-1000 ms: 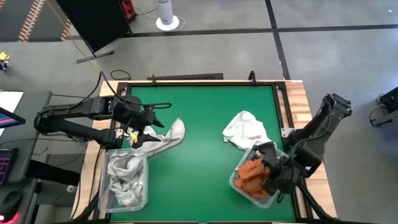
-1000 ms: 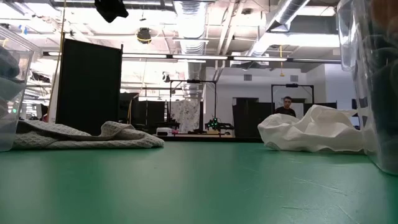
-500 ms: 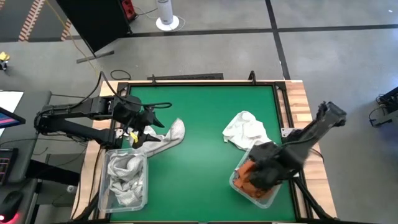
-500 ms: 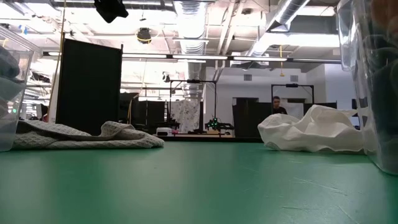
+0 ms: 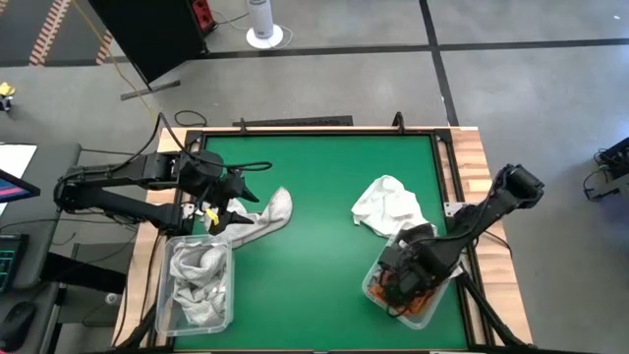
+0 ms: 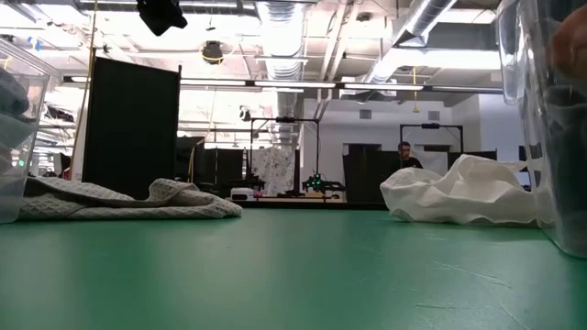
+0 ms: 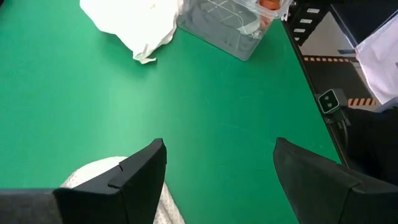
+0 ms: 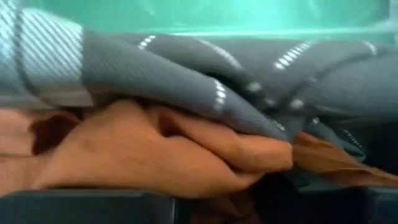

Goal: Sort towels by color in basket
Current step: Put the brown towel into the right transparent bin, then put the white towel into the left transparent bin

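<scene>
Since the rust orange towel (image 8: pixel 155 155) sits bunched in the right bin (image 5: pixel 378 295) with a dark grey towel (image 8: pixel 205 74) draped over it, my main worry is a mixed grab: the right end effector (image 5: pixel 398 280) is buried in that pile, and pulling up could drag both colours out or tip the light bin off the counter (image 5: pixel 324 197) edge, which is close at 5 o'clock. Its fingers are slightly apart; cloth fills the right wrist view.

White towel (image 5: pixel 388 205) lies on the counter just at 12 o'clock of that bin, touching or nearly touching its rim, so it could snag too.

Checked towel (image 5: pixel 260 218) lies at 9 o'clock on the counter, one end by the left bin (image 5: pixel 200 285), which already holds grey-white cloth. Left end effector (image 5: pixel 218 197) hangs above it with fingers (image 7: pixel 134 177) spread wide, holding nothing. Risk there: a descent off-centre catches only a fold and the towel slides out mid-lift.
</scene>
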You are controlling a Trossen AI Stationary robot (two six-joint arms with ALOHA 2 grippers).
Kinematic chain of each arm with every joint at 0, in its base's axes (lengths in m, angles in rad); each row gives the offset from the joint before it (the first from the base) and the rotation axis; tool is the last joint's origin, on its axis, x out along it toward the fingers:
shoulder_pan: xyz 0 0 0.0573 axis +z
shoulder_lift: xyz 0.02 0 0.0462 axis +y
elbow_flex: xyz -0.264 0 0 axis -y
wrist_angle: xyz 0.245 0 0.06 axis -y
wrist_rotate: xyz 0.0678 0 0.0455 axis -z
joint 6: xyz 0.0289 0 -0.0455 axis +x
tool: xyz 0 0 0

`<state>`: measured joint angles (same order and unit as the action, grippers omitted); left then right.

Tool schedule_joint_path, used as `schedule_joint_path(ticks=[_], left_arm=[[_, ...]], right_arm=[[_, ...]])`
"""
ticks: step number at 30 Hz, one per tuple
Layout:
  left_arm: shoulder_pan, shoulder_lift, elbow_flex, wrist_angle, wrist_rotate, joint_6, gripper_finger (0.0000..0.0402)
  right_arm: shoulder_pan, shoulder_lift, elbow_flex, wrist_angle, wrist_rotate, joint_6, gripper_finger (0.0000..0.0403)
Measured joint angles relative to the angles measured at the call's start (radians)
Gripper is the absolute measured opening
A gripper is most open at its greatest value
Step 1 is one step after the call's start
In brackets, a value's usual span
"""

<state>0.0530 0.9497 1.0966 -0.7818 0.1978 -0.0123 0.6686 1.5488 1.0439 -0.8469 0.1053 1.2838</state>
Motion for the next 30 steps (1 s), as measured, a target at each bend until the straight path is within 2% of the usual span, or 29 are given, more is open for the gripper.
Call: schedule_joint_path(ticks=[3,6,10,13,17,22,26,28,30], left_arm=[[-0.001,0.000,0.000,0.000,0.000,0.000,0.0283],[-0.001,0.000,0.000,0.001,0.000,0.000,0.0283],[-0.001,0.000,0.000,0.015,0.000,0.000,0.0283],[-0.001,0.000,0.000,0.031,0.000,-0.004,0.0283],[-0.001,0.000,0.000,0.040,0.000,-0.011,0.0283],[-0.001,0.000,0.000,0.039,0.000,-0.002,0.0283],[-0.001,0.001,0.000,0.044,-0.016,0.014,0.0283],[-0.001,0.011,0.000,0.060,-0.029,0.016,0.0283],[-0.001,0.016,0.000,0.073,-0.037,0.016,0.0283]], right_arm=[[0.028,-0.034,-0.090,0.100,0.064,0.078,0.0157],[0.049,-0.043,-0.151,0.165,0.086,0.126,0.0154],[0.051,-0.055,-0.154,0.180,0.083,0.122,0.0153],[0.051,-0.107,-0.089,0.074,0.078,0.111,0.0152],[0.058,-0.203,0.050,-0.098,0.145,0.133,0.0152],[0.029,-0.256,0.213,-0.345,0.151,0.148,0.0152],[-0.074,-0.271,0.318,-0.567,0.270,0.062,0.0152],[-0.162,-0.271,0.340,-0.578,0.330,-0.026,0.0152],[-0.275,-0.270,0.341,-0.568,0.333,-0.125,0.0152]])
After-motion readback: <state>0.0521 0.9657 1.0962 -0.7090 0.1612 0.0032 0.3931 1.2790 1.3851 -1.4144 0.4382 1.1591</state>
